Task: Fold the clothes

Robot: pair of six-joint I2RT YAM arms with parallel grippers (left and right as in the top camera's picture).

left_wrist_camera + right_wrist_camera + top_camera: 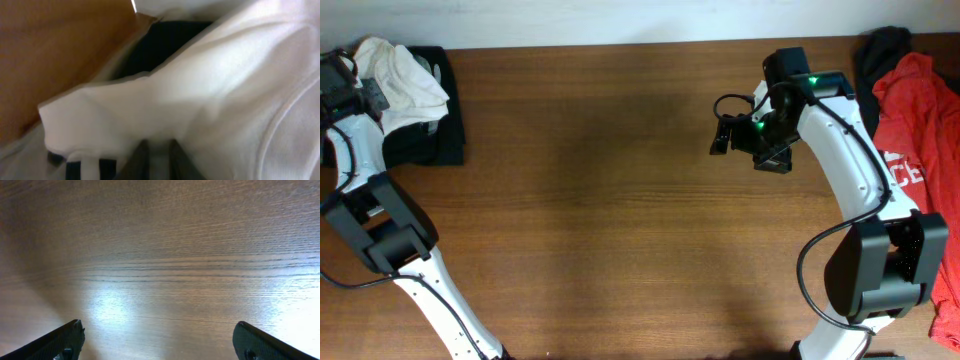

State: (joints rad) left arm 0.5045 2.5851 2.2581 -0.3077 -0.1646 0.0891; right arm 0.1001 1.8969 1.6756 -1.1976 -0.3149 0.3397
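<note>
Left gripper (pixel 159 152) is seen letting go of a fold of the white T-shirt (pixel 405 75) at the far-left corner of the worktop (pixel 620 200). In the left wrist view its fingers (pixel 140 161) are drawn close together with white cloth being released from between them. A dark striped mark (pixel 75 169) is visible on the fabric just beside them.

The T-shirt is shown bunched in a loose heap. It is piled on a dark garment (pixel 435 140) that is spread flat against the left edge.

The right gripper (pixel 159 326) is held released, its jaws set wide apart over bare wood. It is raised toward the far edge, right of centre, and nothing is gripped or touched by it.

A red garment (pixel 910 130) is draped along the right edge. A black garment (pixel 880 50) is crumpled at the far-right corner beside it.

The task is judged to be under way. No garment is laid out on the open middle of the worktop, and no crease or fold has been made. The white T-shirt is being let go on its pile. It is left there as the gripper opens. The red and black pieces are untouched and are left to be handled. Whether the flat dark garment under the T-shirt counts as folded cannot be told.
</note>
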